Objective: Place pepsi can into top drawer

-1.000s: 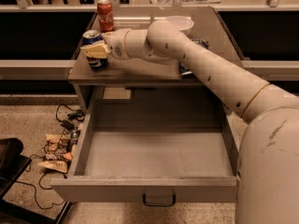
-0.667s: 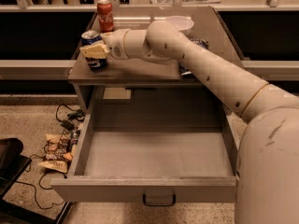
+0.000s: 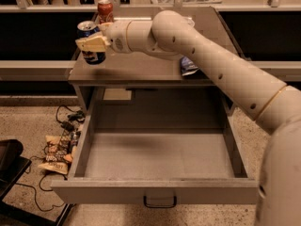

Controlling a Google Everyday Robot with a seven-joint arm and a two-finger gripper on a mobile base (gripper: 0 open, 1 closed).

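The gripper (image 3: 89, 44) was clamped around the pepsi can (image 3: 94, 57), holding it upright over the left end of the countertop (image 3: 141, 69). It looked clear of the surface, though the gap was hard to judge. The top drawer (image 3: 155, 190) stood wide open below. The best play: keep the can upright, carry it past the counter edge, then lower gently.

The gripper (image 3: 92, 44) over the counter (image 3: 141, 68) half hides the pepsi can (image 3: 94, 57).
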